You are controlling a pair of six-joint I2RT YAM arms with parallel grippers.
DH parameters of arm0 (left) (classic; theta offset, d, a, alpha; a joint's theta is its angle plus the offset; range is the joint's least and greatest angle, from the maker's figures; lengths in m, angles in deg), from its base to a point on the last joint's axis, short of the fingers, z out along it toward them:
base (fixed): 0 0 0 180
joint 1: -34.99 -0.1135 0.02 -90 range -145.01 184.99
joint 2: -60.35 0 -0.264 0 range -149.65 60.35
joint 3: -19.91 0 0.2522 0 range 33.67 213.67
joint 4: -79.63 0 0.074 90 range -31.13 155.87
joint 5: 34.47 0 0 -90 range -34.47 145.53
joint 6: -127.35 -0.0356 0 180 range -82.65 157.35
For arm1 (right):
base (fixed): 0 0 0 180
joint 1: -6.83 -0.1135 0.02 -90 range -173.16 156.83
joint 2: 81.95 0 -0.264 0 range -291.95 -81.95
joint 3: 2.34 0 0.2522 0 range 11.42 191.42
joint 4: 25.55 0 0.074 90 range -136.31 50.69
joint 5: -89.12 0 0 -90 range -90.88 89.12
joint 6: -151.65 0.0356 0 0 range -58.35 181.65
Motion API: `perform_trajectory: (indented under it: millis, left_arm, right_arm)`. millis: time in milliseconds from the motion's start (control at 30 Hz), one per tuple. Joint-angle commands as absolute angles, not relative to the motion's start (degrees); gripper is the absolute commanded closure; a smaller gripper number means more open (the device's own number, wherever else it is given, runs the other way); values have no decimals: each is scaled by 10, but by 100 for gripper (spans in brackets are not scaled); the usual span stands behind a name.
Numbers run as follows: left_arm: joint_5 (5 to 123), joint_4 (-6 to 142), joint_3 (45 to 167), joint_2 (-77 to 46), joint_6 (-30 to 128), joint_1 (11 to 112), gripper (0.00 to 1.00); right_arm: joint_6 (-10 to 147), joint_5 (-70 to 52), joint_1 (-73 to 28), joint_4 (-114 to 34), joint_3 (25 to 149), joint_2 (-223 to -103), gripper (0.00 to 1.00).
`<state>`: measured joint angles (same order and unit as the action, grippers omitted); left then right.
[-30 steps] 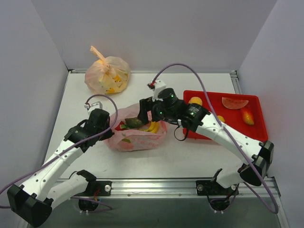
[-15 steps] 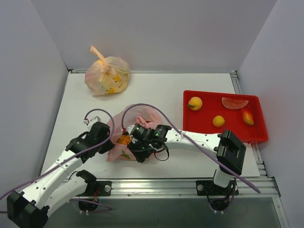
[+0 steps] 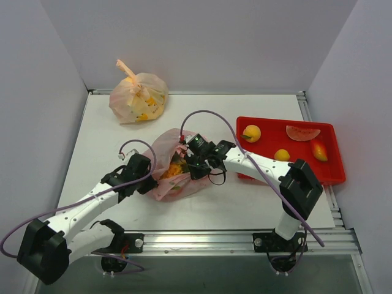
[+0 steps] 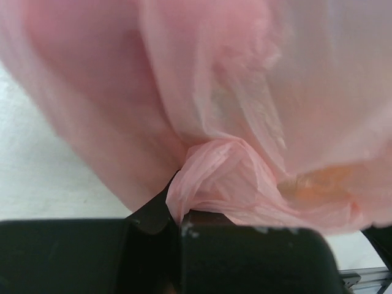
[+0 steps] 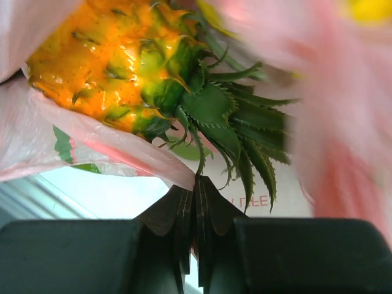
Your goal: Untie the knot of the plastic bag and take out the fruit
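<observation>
The pink plastic bag (image 3: 164, 147) lies bunched at mid-table with its mouth open; no knot shows. My left gripper (image 3: 151, 184) is shut on a fold of the pink bag (image 4: 214, 165), its jaws (image 4: 179, 220) pinching the plastic at the bag's near left edge. My right gripper (image 3: 188, 166) reaches into the bag from the right. In the right wrist view it (image 5: 196, 184) is shut on the edge of the pink bag, and green leaves of the pineapple (image 5: 110, 61) lie just behind its tips. The pineapple (image 3: 176, 169) shows orange inside the bag. Other fruit in the bag is mostly hidden.
A paler orange tied bag (image 3: 138, 97) sits at the back left. At the right a red tray (image 3: 300, 150) holds two oranges (image 3: 252, 132), a watermelon slice (image 3: 302, 132) and a red-yellow fruit (image 3: 318, 150). Grey walls stand on three sides.
The right gripper has gone from open to shut, now on the pink bag's plastic. The pink bag has bunched up and shifted. The left gripper stayed shut on the bag.
</observation>
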<state>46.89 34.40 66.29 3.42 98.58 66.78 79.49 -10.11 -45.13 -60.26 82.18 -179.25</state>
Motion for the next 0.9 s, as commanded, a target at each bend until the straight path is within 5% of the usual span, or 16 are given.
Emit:
perform_trajectory:
  millis: [0, 133, 300, 633, 867]
  left_arm:
    - [457, 432, 735, -28, 960, 660, 100]
    - [453, 430, 811, -76, 913, 658, 100]
    - [460, 409, 796, -52, 914, 664, 100]
    - [487, 307, 740, 64, 929, 689, 100]
    - [484, 198, 749, 118, 895, 691, 100]
  right_arm:
    - [776, -69, -417, -584, 846, -1786, 97]
    - [762, -85, -411, -585, 853, -1782, 94]
    - [797, -127, -419, -575, 791, -1733, 71]
    - [875, -193, -439, -552, 685, -1655, 45]
    - [871, -218, -440, -562, 706, -1627, 46]
